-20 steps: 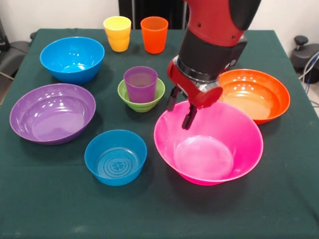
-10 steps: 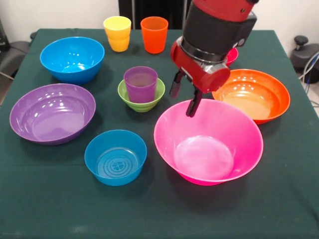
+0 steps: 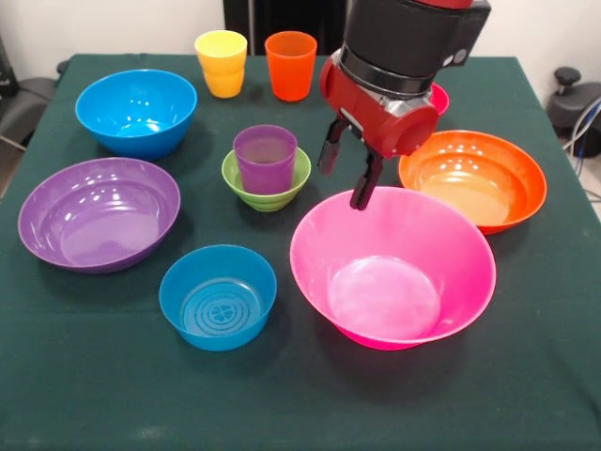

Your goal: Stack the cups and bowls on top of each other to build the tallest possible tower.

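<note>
One storey of the tower [image 3: 267, 169] stands so far: the purple cup [image 3: 266, 158] nested upright in the green bowl [image 3: 267, 188] at mid-table. The gripper [image 3: 346, 171] hangs empty, fingers parted, above the far rim of the large pink bowl [image 3: 392, 268] and just beside the stack. A sliver of the red bowl [image 3: 439, 97] shows behind the arm. Judged step: fetching the next piece; the move calls for reaching that bowl and closing on its rim.
</note>
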Available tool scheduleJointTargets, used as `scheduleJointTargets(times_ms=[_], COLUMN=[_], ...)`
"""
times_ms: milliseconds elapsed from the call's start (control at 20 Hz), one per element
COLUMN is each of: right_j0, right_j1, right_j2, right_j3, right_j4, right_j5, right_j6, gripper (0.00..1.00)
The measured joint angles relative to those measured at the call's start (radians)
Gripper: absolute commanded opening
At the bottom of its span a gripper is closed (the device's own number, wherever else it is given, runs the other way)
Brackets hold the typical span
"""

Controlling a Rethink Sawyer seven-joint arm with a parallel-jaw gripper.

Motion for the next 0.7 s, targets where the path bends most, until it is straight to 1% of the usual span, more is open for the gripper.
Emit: scheduleJointTargets(times_ms=[450, 700], right_j0=[0.000, 0.000], right_j1=[-0.007, -0.007], right_j2=[0.000, 0.000], right_j3=[0.013, 0.035], right_j4=[0.000, 0.000], right_j5=[0.000, 0.000], right_j6=[0.000, 0.000], gripper=[1.00, 1.00])
